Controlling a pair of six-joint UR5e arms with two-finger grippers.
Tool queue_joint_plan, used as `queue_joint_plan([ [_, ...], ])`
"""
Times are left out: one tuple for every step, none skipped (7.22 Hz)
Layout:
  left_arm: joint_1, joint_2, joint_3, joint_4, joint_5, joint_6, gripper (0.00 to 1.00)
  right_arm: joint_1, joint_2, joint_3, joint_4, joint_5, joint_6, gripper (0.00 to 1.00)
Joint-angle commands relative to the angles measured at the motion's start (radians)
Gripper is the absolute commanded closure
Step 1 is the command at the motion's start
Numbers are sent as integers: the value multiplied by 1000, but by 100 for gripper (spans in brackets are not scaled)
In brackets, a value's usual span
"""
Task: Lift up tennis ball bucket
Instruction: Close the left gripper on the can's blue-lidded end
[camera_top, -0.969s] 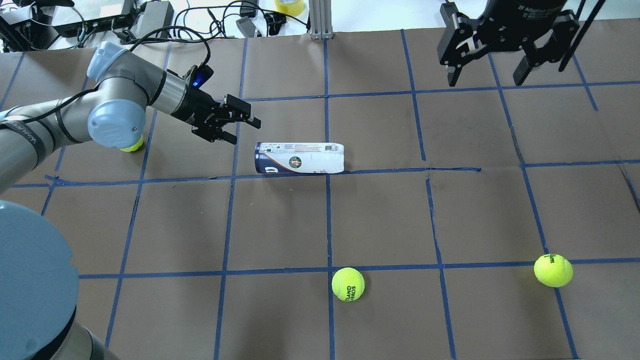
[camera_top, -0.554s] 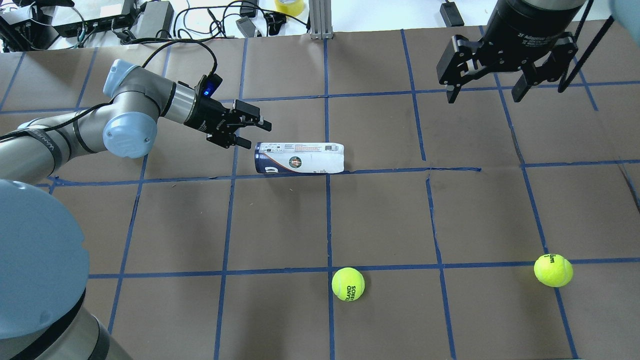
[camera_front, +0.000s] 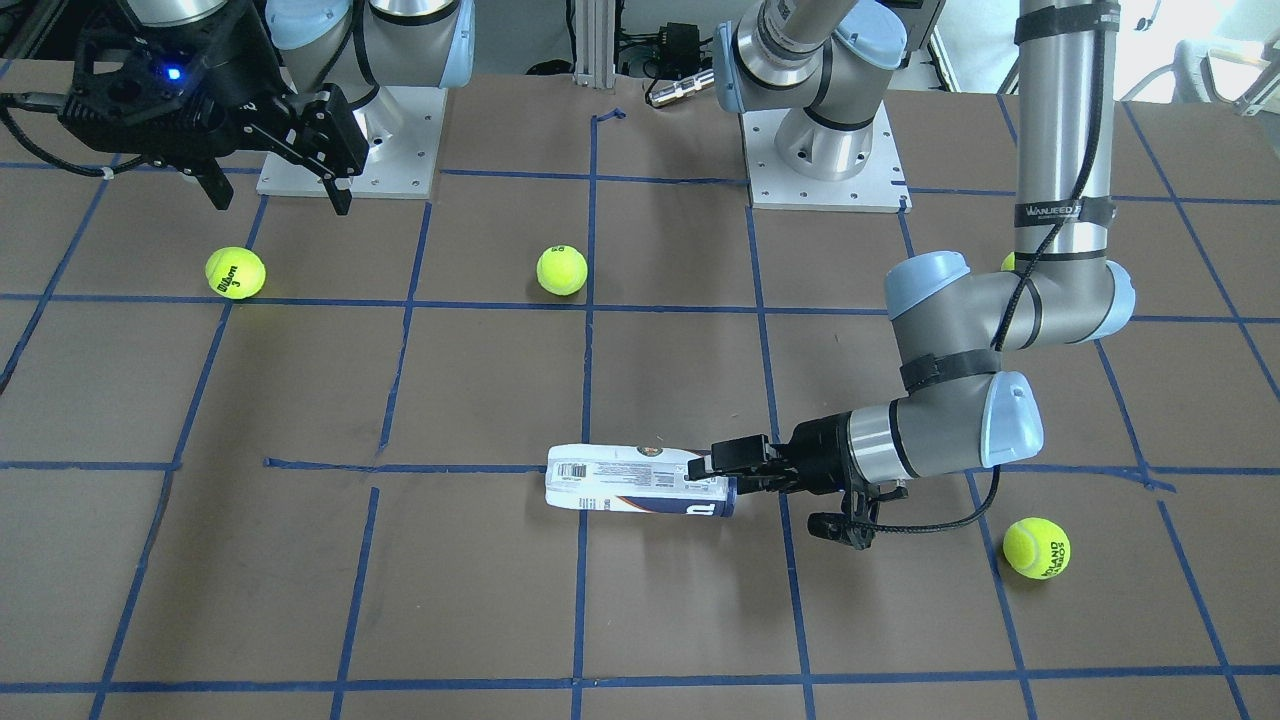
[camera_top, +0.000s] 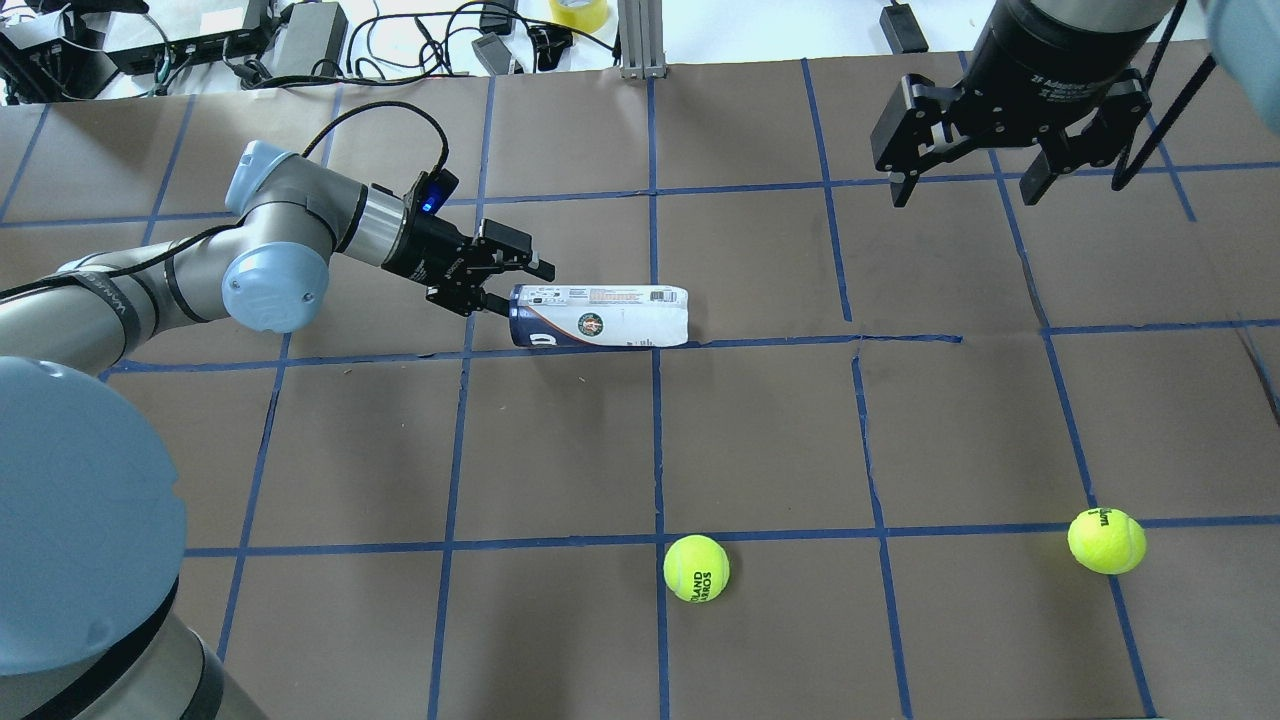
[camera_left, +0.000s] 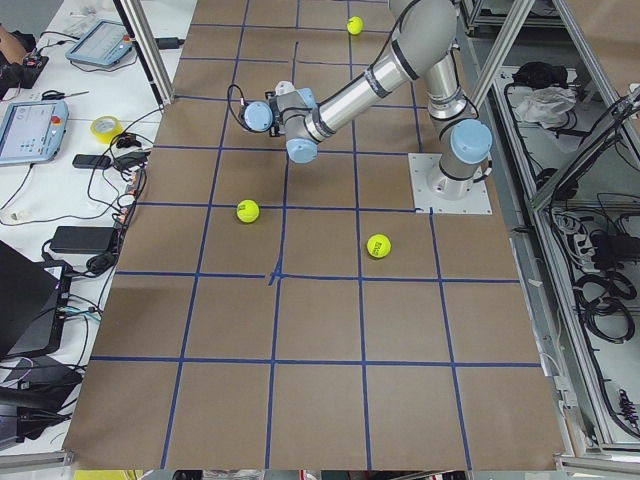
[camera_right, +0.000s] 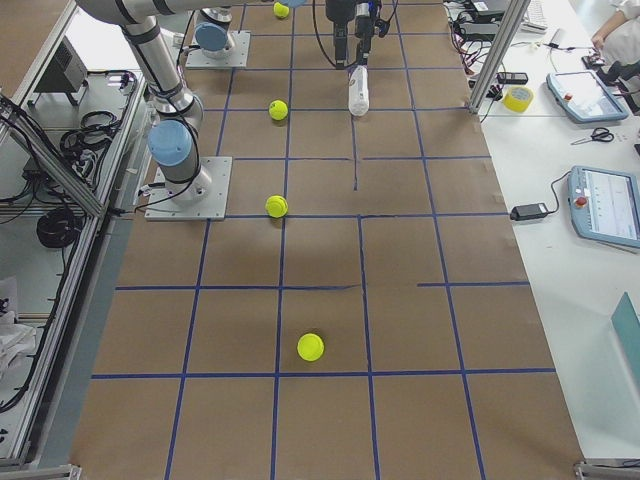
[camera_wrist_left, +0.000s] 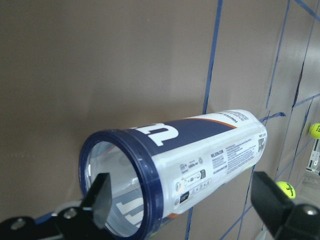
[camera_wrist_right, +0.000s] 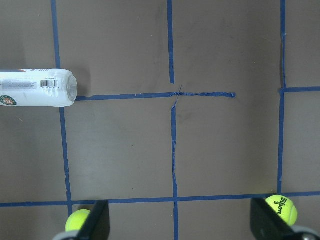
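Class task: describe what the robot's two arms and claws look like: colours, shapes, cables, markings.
The left arm and right arm are silver-grey tubes with pale blue joint caps. The left carries a black cable and black straps, one lettered WANJEED in white. The left claw and right claw are black, with two blocky fingers; white lettering marks the right one's round body.

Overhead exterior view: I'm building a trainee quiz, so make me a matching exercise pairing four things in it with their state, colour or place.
Things:
1. tennis ball bucket
2. left gripper
3. right gripper
4. Wilson ball

States:
A. open, raised high, holding nothing
B. lying on its side
C. yellow-green, on the robot's right side
D. open, at the bucket's dark blue rim

Pairs: 1-B, 2-D, 3-A, 4-C
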Motion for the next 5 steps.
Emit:
queue_joint_plan([
  [-3, 0, -2, 1, -2, 0, 3, 0, 2, 4, -37, 1, -56, 0],
  [-5, -2, -2, 0, -2, 1, 12, 0, 0, 12, -54, 1, -57, 0],
  [-9, -2, -3, -3, -1, 4, 48, -1, 0, 20, -61, 1, -57, 0],
  [-18, -2, -2, -3, -2, -5, 94, -1, 0, 20, -63, -1, -57, 0],
  [-18, 0, 0, -3, -1, -29, 100, 0, 0, 20, -62, -2, -57, 0],
])
